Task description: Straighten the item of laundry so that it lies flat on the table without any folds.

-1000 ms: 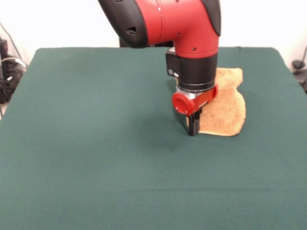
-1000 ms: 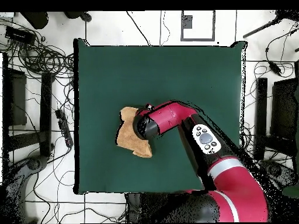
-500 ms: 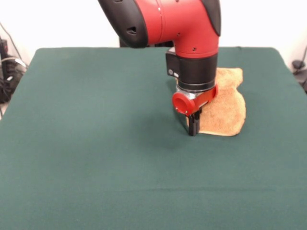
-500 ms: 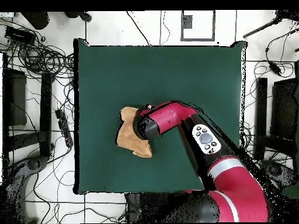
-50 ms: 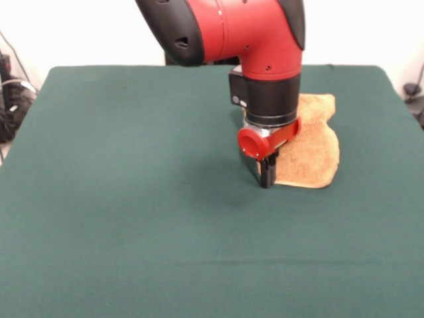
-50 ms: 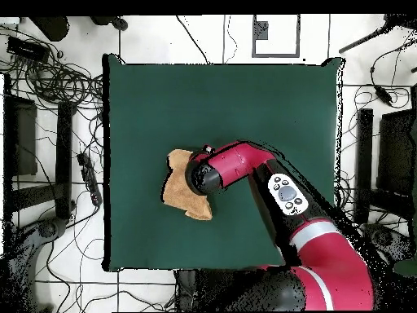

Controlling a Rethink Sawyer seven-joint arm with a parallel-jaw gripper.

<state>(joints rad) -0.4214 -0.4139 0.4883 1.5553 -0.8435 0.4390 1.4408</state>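
Observation:
The item of laundry [image 5: 311,149], a golden-orange towel, lies crumpled and folded on the right half of the dark green table [image 5: 132,165]. My gripper [image 5: 266,177] points straight down at the towel's near left corner. Its black fingers are pressed together at table level, with the towel's edge caught between them. In the overhead view the towel [image 6: 175,191] lies left of centre on the table [image 6: 244,98]. There the red wrist [image 6: 204,175] covers the towel's right part and hides the fingers.
The red arm [image 6: 277,191] reaches in from the bottom right of the overhead view. Cables [image 6: 49,81] and dark equipment stands [image 6: 362,163] lie on the floor around the table. The towel sits well over a hand's width from the table's left edge [image 6: 107,163].

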